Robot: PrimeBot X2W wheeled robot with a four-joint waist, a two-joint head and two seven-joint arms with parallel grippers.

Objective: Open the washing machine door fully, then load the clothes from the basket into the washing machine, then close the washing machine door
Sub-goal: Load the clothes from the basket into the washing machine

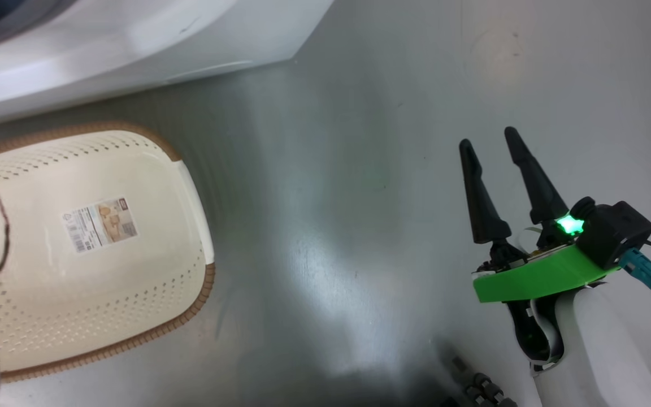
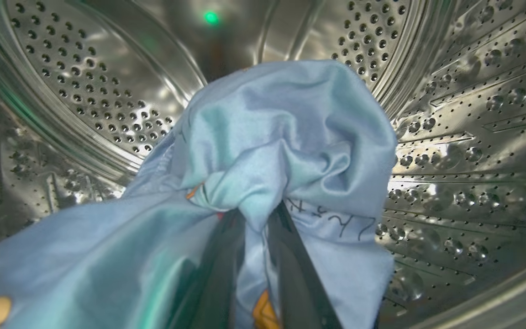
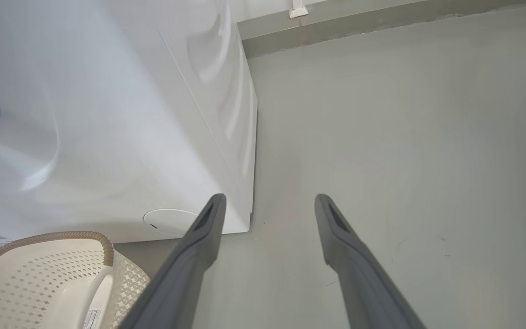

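Clothes (image 2: 286, 137) hang bunched in the left gripper (image 2: 259, 214), whose two dark fingers (image 2: 219, 274) stand narrow and pinch a fold of the light blue fabric between them. The bundle is inside the washer's drum (image 2: 450, 137). Perforated steel curves around it, and the cloth drapes over the fingers toward the lower left of the left wrist view, where an orange-brown print shows at the edge. Whether the fabric touches the drum wall cannot be told. In the head view the basket (image 1: 150, 294) sits on the grey floor (image 1: 359, 169) just beside the white washer (image 1: 105, 45), its sticker (image 1: 101, 223) plain on its cream bottom. The right gripper (image 1: 488, 138) hovers over the floor, well apart from the basket and to its right. Its jaws are spread wide and hold nothing, and a green lamp (image 1: 569, 225) is lit at its wrist. In the right wrist view its fingers point past the washer's lower corner.
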